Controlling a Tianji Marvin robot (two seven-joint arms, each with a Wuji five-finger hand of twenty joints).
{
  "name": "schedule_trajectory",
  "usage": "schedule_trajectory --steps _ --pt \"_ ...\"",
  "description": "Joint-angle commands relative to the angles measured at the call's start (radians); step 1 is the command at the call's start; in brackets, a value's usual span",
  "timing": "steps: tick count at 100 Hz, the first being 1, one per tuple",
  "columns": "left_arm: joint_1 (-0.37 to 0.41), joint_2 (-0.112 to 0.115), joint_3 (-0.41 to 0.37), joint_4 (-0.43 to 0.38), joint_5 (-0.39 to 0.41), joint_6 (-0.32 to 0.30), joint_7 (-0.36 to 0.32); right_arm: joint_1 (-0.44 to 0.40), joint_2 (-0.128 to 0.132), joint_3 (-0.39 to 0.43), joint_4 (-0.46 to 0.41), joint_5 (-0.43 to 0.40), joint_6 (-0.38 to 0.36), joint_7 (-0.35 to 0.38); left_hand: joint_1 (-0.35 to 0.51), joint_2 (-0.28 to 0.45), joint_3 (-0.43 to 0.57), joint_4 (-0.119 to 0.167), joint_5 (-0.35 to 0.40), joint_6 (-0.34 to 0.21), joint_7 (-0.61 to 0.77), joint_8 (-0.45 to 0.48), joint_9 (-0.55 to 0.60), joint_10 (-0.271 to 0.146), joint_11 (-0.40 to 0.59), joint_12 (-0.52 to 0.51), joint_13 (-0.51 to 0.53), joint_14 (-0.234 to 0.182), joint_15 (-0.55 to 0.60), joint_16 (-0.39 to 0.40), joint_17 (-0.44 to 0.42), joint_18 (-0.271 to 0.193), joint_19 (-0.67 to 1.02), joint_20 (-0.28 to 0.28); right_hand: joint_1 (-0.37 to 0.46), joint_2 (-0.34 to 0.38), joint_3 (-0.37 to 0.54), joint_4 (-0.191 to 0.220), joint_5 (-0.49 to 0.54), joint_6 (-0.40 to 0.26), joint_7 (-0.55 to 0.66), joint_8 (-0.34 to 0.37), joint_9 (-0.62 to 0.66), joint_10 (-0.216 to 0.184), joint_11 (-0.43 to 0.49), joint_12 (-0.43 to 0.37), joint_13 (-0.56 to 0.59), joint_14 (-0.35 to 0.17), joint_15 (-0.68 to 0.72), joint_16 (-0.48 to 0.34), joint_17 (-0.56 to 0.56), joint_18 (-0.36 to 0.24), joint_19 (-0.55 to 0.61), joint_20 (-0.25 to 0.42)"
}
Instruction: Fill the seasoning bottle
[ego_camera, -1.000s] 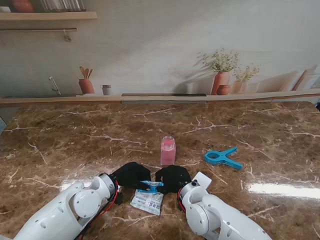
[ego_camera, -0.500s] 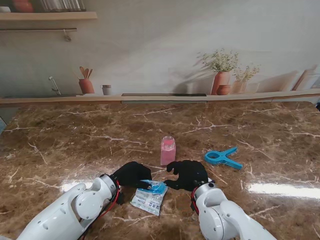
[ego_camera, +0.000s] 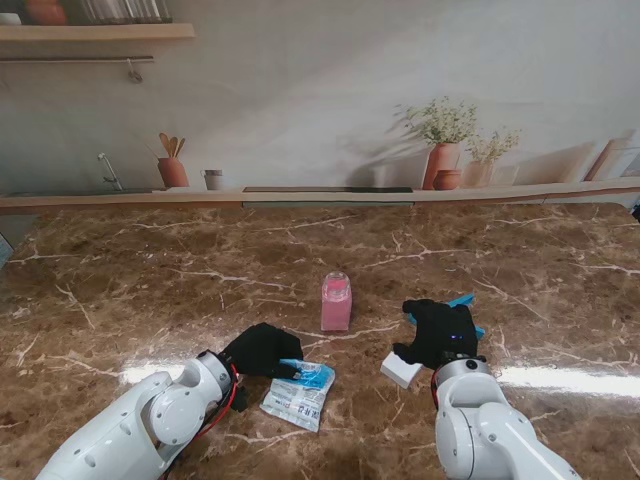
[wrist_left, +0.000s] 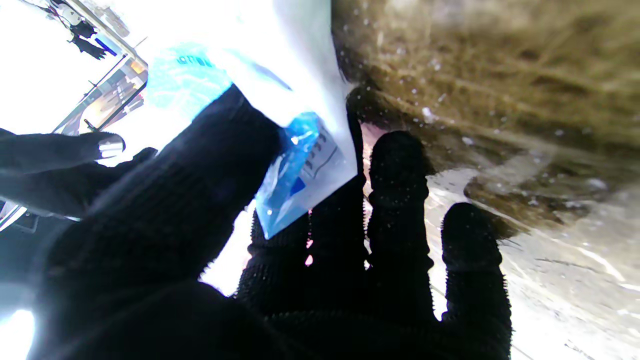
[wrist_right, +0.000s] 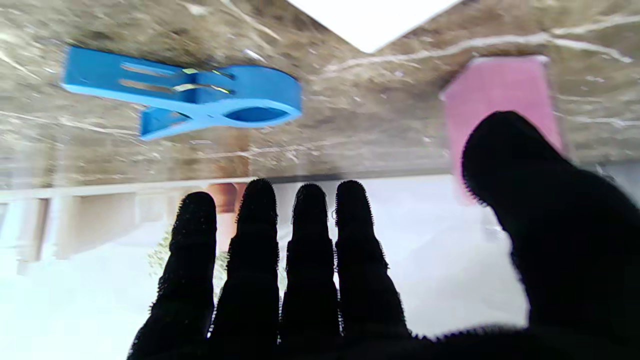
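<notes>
A small pink seasoning bottle (ego_camera: 336, 302) stands upright mid-table, also seen in the right wrist view as the bottle (wrist_right: 500, 100). A white and blue seasoning packet (ego_camera: 299, 394) lies on the marble near me. My left hand (ego_camera: 262, 350), in a black glove, pinches the packet's blue top edge; the left wrist view shows thumb and fingers (wrist_left: 395, 170) closed on the packet (wrist_left: 295, 165). My right hand (ego_camera: 440, 332) hovers to the right of the bottle with fingers (wrist_right: 310, 235) straight and apart, holding nothing. It partly covers a blue clip (ego_camera: 462, 301).
The blue plastic clip (wrist_right: 190, 95) lies on the table just beyond my right hand's fingertips. A ledge with terracotta pots (ego_camera: 443, 165) and a utensil jar (ego_camera: 173, 171) runs along the far edge of the brown marble table (ego_camera: 150, 280).
My right hand let go of the packet's top and swung right, away from my left hand, to beside the blue clip. The left hand kept its hold on the packet.
</notes>
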Motion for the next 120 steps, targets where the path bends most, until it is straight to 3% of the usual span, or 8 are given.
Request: schedule_trajectory --steps 1,9,27,44,57,89,103,120 --pt "0.017 0.005 0.007 0.041 0.011 0.011 0.003 0.003 0.012 0.021 0.025 0.039 0.006 0.009 -0.019 0.006 -0.032 -0.016 -0.046 -0.044 -0.065 0.023 -0.095 0.014 0.008 -0.068 -0.115 0.122 -0.268 -0.105 -0.051 0.074 -0.177 -0.062 0.028 -0.051 0.065 -0.01 -0.063 0.033 -0.048 -0.029 -0.082 0.024 -0.047 -0.046 -0.07 -0.009 -0.036 -0.048 -0.025 -0.023 -0.045 -0.019" --pt "0.017 0.003 0.005 0.043 0.016 0.011 0.013 0.016 0.015 0.045 0.05 0.067 -0.006 0.041 -0.056 0.017 0.006 -0.02 -0.071 -0.023 -0.151 0.053 -0.176 0.013 0.03 -0.177 -0.172 0.116 -0.315 -0.137 -0.091 0.061 -0.227 -0.082 0.054 -0.08 0.093 -0.022 -0.144 0.057 -0.111 -0.059 -0.191 0.034 -0.094 -0.09 -0.17 -0.017 -0.08 -0.091 -0.081 -0.049 -0.096 -0.031" --pt "0.019 0.003 -0.005 0.038 0.025 0.017 0.019 0.045 0.028 0.095 0.099 0.046 -0.059 0.12 -0.096 0.034 0.03 -0.017 -0.096 -0.014 -0.196 0.066 -0.233 0.01 0.015 -0.202 -0.222 0.11 -0.348 -0.158 -0.123 0.053 -0.264 -0.093 0.082 -0.16 0.146 -0.037 -0.218 0.039 -0.16 -0.071 -0.293 0.032 -0.117 -0.134 -0.34 -0.037 -0.127 -0.147 -0.165 -0.071 -0.16 -0.046" --pt "0.021 0.002 -0.012 0.037 0.026 0.018 0.024 0.093 0.037 0.11 0.174 0.005 -0.113 0.143 -0.158 0.054 0.08 0.024 -0.124 0.006 -0.253 0.097 -0.305 0.01 -0.003 -0.222 -0.272 0.102 -0.381 -0.181 -0.15 0.04 -0.302 -0.095 0.079 -0.183 0.175 -0.05 -0.24 0.036 -0.161 -0.052 -0.325 0.036 -0.1 -0.145 -0.422 -0.04 -0.121 -0.173 -0.201 -0.08 -0.181 -0.048" --pt "0.029 0.0 -0.02 0.035 0.009 0.02 0.024 0.143 0.04 0.098 0.252 -0.018 -0.144 0.1 -0.196 0.066 0.095 0.055 -0.135 0.016 -0.273 0.112 -0.327 0.012 -0.007 -0.227 -0.287 0.1 -0.391 -0.186 -0.16 0.037 -0.317 -0.094 0.061 -0.196 0.185 -0.057 -0.233 0.03 -0.152 -0.035 -0.327 0.039 -0.081 -0.145 -0.432 -0.039 -0.107 -0.18 -0.206 -0.082 -0.18 -0.045" --pt "0.061 -0.004 -0.072 0.006 -0.026 0.02 0.023 0.249 0.053 0.069 0.394 -0.015 -0.209 0.103 -0.252 0.103 0.027 0.065 -0.155 0.032 -0.313 0.115 -0.358 0.019 -0.02 -0.232 -0.315 0.102 -0.41 -0.194 -0.179 0.026 -0.348 -0.096 0.024 -0.22 0.207 -0.076 -0.191 0.034 -0.104 0.015 -0.291 0.024 -0.022 -0.13 -0.4 -0.053 -0.057 -0.174 -0.19 -0.079 -0.16 -0.041" --pt "0.076 -0.005 -0.095 -0.013 -0.032 0.025 0.024 0.291 0.059 0.045 0.447 0.0 -0.228 0.126 -0.285 0.118 -0.001 0.068 -0.187 0.055 -0.338 0.11 -0.385 0.025 -0.027 -0.233 -0.328 0.102 -0.414 -0.194 -0.186 0.014 -0.367 -0.102 0.015 -0.221 0.216 -0.084 -0.18 0.048 -0.061 0.062 -0.269 0.021 0.04 -0.076 -0.37 -0.057 0.034 -0.116 -0.18 -0.084 -0.12 -0.025" --pt "0.098 -0.011 -0.121 -0.032 -0.042 0.024 0.047 0.34 0.06 -0.007 0.53 0.02 -0.235 0.075 -0.304 0.15 -0.083 0.077 -0.246 0.07 -0.39 0.097 -0.468 0.02 -0.05 -0.24 -0.399 0.086 -0.461 -0.216 -0.221 -0.003 -0.43 -0.124 0.009 -0.223 0.23 -0.095 -0.134 0.006 0.035 0.151 -0.227 -0.001 0.164 0.049 -0.339 -0.047 0.12 -0.064 -0.164 -0.083 -0.086 -0.02"
